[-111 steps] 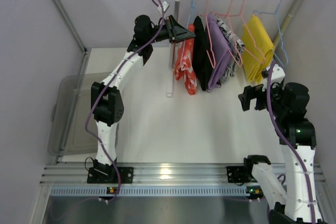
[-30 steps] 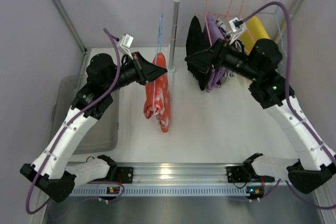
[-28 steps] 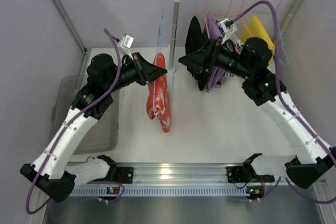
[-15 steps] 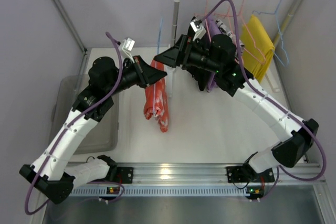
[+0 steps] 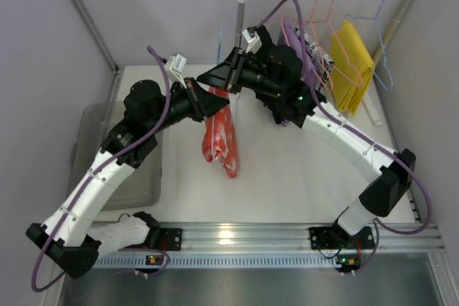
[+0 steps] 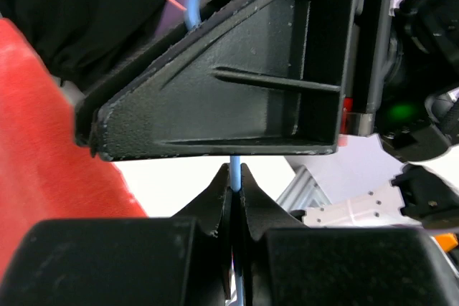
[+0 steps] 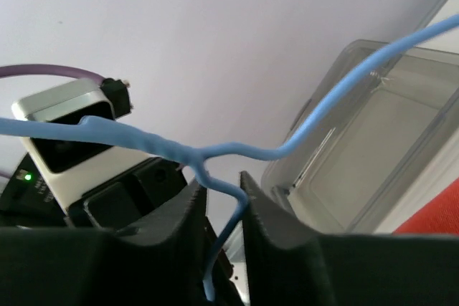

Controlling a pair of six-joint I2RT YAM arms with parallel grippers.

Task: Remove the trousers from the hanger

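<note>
The hanger (image 7: 287, 150), clenched in the left end effector (image 6: 235, 177), was newly straddled near its neck by the right end effector (image 7: 219, 204) (grip unclear), so the trousers (image 5: 221, 134) could be stripped.

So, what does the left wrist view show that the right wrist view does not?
Only the left wrist view: the left gripper shut on the hanger wire, one black finger of the other arm above it, a wide area of the trousers, the black garment.
Only the right wrist view: the right gripper, jaws apart on either side of the hanger's twisted neck, the clear bin, the left arm's white camera box.
Both: the light-blue hanger; the right wrist view catches the trousers only as a red corner.
</note>
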